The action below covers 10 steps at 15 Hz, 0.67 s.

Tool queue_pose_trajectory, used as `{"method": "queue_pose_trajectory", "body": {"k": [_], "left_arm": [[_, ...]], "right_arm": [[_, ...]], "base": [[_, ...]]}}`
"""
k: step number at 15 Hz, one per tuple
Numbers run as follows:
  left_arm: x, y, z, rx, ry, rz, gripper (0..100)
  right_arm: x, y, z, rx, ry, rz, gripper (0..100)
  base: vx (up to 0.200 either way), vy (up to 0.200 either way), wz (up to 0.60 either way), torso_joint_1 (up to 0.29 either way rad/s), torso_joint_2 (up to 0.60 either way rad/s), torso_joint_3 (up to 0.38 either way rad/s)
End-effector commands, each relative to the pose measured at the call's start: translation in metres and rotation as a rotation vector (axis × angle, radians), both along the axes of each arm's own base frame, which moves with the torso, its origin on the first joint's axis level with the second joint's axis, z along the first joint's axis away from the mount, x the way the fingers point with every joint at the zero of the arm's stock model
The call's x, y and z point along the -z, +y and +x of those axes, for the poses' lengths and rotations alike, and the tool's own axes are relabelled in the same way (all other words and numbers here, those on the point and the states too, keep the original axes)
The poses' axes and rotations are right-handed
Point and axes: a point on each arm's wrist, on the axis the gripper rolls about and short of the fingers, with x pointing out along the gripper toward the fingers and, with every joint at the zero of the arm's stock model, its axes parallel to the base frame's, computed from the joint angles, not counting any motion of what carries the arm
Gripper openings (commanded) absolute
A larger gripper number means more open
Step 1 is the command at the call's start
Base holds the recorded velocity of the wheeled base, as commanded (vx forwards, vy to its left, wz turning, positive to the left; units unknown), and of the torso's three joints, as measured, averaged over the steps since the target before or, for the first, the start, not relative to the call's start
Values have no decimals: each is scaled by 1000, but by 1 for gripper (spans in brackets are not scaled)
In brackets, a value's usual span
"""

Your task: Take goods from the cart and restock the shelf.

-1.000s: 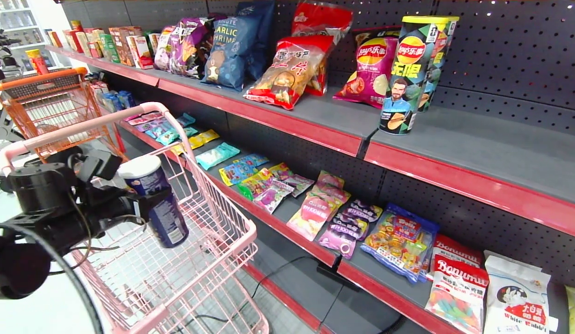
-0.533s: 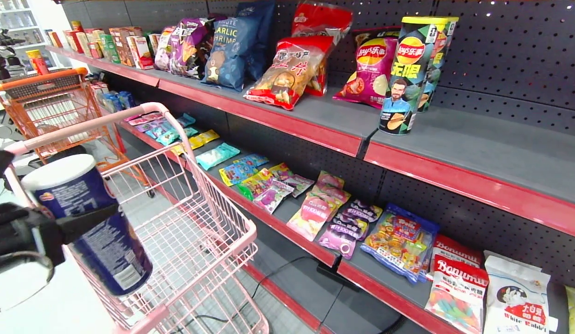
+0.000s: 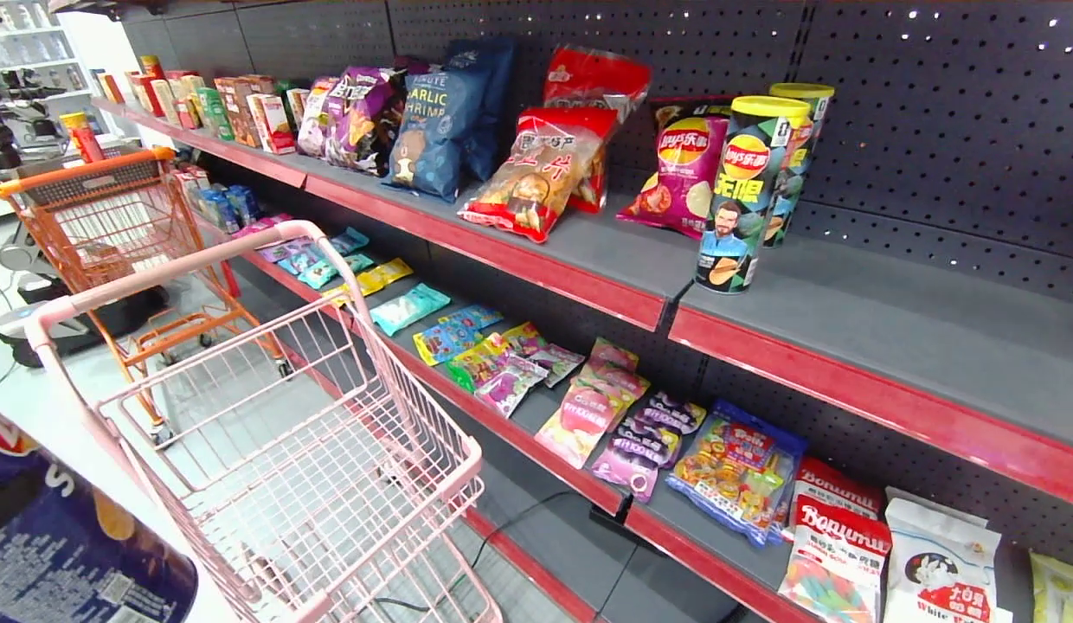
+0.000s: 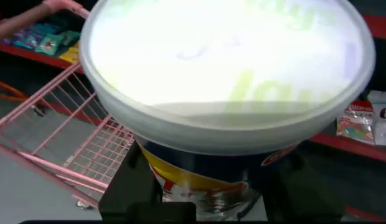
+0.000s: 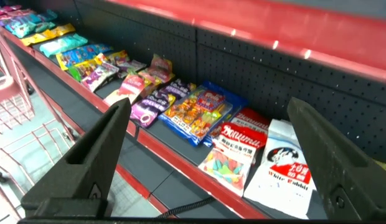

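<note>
Nearer than before, one blue can is sitting lower left in the head view, the left hand clamping it; the right hand is gaping empty. Beyond are standing a pink cart, an orange cart, and, upper right on the shelf, two yellow-lidded tubes.

head: high, fwd/down | L wrist: close-up | R wrist+head share lower shelf

Upper shelf: snack bags, two tall canisters standing. Lower shelf: flat candy packets.

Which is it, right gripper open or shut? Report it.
Open: the right gripper has its fingers wide apart, nothing held between them.
</note>
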Motion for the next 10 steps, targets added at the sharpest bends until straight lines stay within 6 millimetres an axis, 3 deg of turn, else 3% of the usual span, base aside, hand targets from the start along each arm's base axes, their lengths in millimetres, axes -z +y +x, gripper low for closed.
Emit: {"method": "queue_pose_trajectory", "body": {"k": [1,6,10], "left_arm": [[-7,-1,-13,-34,-73,11,0],[-11,0,-18,-95,-102,17,0],[-11,0,-17,-97,-99,17,0]], "right_arm": [[0,0,0,0,0,0,100],[0,0,0,-2,1,0,100],[0,0,0,0,1,0,100]], "base": [[0,0,0,212,-554,-349],[0,0,0,241,-584,-351],[0,0,0,183,-422,-248]]}}
